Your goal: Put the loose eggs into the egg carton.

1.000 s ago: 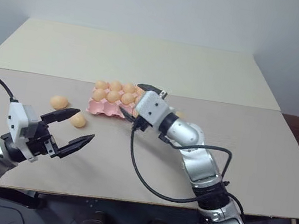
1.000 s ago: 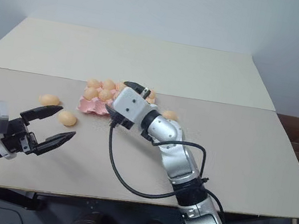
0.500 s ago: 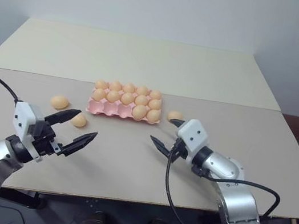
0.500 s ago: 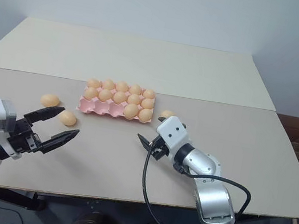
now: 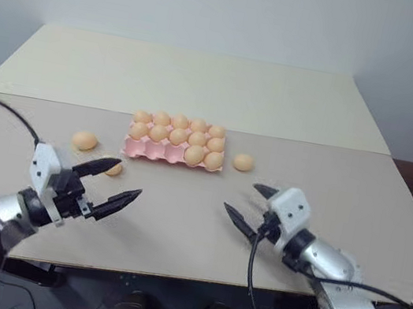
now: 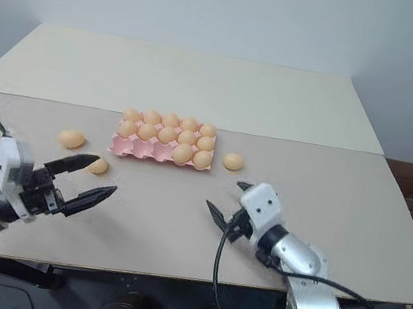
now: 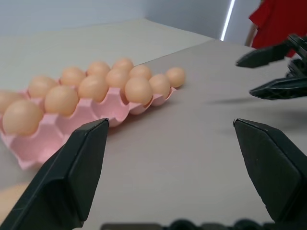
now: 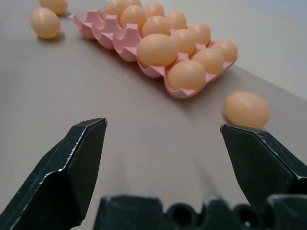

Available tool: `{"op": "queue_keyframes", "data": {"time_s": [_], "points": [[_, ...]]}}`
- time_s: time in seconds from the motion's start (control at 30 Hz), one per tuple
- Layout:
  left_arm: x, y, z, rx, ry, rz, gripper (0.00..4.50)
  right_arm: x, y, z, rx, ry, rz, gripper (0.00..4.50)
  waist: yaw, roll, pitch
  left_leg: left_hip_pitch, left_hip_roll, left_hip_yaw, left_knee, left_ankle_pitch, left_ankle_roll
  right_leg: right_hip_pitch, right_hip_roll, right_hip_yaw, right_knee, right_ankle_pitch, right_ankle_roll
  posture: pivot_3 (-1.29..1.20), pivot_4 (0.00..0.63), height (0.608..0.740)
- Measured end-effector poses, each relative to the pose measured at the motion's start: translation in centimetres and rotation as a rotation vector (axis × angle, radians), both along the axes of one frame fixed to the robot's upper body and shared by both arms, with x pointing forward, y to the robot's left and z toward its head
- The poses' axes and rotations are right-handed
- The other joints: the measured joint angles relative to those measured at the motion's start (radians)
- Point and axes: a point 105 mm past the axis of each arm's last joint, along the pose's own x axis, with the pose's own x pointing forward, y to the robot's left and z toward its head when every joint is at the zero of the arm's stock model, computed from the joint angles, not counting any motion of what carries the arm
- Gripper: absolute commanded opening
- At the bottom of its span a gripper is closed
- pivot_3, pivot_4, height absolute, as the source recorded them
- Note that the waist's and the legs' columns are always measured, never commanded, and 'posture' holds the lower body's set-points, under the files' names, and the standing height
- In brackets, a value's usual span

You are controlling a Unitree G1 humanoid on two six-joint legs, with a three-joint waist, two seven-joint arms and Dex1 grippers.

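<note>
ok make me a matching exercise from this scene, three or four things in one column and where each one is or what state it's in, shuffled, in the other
Things:
1. egg carton
2. lone egg
3. left hand
4. right hand

Places or states:
A. open, near the table's front edge, on the robot's right
B. lying on the table just right of the carton
C. open, close to a loose egg on the robot's left
D. pink, with three front cups unfilled

Pairs: 1-D, 2-B, 3-C, 4-A
</note>
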Motion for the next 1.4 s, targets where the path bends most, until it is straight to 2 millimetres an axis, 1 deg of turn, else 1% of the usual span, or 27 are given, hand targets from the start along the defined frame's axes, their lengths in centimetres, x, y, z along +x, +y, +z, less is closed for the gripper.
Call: {"op": "queue_keyframes", "data": {"time_s": [0.03,0.1,0.2,0.27,0.4,0.57,0.83,0.93,1.03,1.17,1.3,1.4], "points": [[-0.3,0.2,-0.6,-0.029,0.011,0.029,4.5,-0.5,-0.3,-0.3,0.03,0.013,-0.025,4.48,0.003,0.0,0.0,0.001,0.0,0.0,0.0,0.0,0.0,0.0,0.0,0.0,0.0,0.0,0.0,0.0,0.15,0.74],[-0.7,0.3,-1.2,-0.048,0.016,0.07,4.5,-1.3,-0.9,-0.7,0.063,0.008,-0.061,4.48,0.006,-0.001,-0.001,0.002,0.0,0.0,0.0,0.0,0.0,0.001,0.0,0.0,0.0,0.0,0.0,0.0,0.15,0.74],[-1.1,0.2,-1.7,-0.044,0.021,0.086,4.5,-2.5,-1.7,-1.2,0.116,-0.005,-0.108,4.48,0.01,-0.002,-0.002,0.003,0.0,0.0,0.0,0.0,0.0,0.003,0.0,-0.001,0.0,0.0,0.0,0.0,0.15,0.74],[-0.9,-0.2,-1.3,-0.035,-0.001,0.073,4.5,-3.0,-2.0,-1.4,0.12,-0.019,-0.117,4.48,0.009,-0.003,-0.003,0.004,0.0,0.0,0.0,0.0,0.0,0.004,0.0,0.0,-0.001,-0.001,0.0,0.0,0.15,0.74],[-0.3,-0.6,-0.2,-0.003,-0.047,0.041,4.5,-3.4,-2.1,-1.0,0.128,-0.063,-0.125,4.48,0.007,-0.003,-0.003,0.005,0.0,0.0,0.0,0.0,0.0,0.005,0.001,0.0,-0.001,-0.001,-0.001,0.0,0.15,0.74],[0.0,-1.1,1.2,0.055,-0.083,-0.047,4.5,-3.8,-2.2,-1.3,0.133,-0.063,-0.136,4.48,0.007,-0.003,-0.003,0.004,0.0,0.0,0.0,0.0,0.0,0.005,0.0,0.0,-0.001,-0.002,-0.001,0.0,0.15,0.74],[-0.1,-1.5,1.7,0.08,-0.061,-0.125,4.5,-4.1,-2.0,-1.7,0.098,-0.057,-0.129,4.48,0.008,-0.003,-0.004,0.005,0.0,0.0,0.0,0.0,0.0,0.005,0.001,-0.001,-0.001,-0.002,-0.001,0.0,0.15,0.74],[0.3,-1.6,2.2,0.107,-0.066,-0.14,4.5,-2.8,-1.5,-0.4,0.071,-0.102,-0.103,4.48,0.005,-0.003,-0.004,0.005,0.0,0.0,0.0,0.0,0.0,0.005,0.001,0.0,-0.001,-0.001,-0.001,0.0,0.15,0.74],[0.4,-1.6,2.5,0.119,-0.066,-0.146,4.5,-1.0,-1.0,0.9,-0.005,-0.129,-0.075,4.48,0.006,-0.003,-0.004,0.006,0.0,0.0,0.0,0.0,0.0,0.007,0.001,0.0,-0.001,-0.002,-0.001,0.0,0.15,0.74],[0.5,-1.8,2.7,0.126,-0.057,-0.164,4.5,2.3,-0.4,3.1,-0.123,-0.19,-0.045,4.48,0.007,-0.003,-0.003,0.004,-0.001,-0.001,0.0,0.0,0.0,0.005,0.001,-0.001,-0.001,-0.002,-0.001,0.0,0.15,0.74],[0.5,-1.9,2.7,0.127,-0.053,-0.175,4.5,5.6,-0.5,4.1,-0.249,-0.212,-0.042,4.48,0.007,-0.003,-0.003,0.004,0.0,0.0,0.0,0.0,0.0,0.005,0.001,-0.001,-0.001,-0.002,-0.001,0.0,0.15,0.74],[0.4,-1.9,2.6,0.127,-0.044,-0.18,4.5,7.1,-0.2,4.4,-0.285,-0.195,-0.018,4.48,0.007,-0.003,-0.003,0.004,0.0,-0.001,0.0,0.0,0.0,0.005,0.001,-0.001,-0.001,-0.002,-0.001,0.0,0.15,0.74]]}}
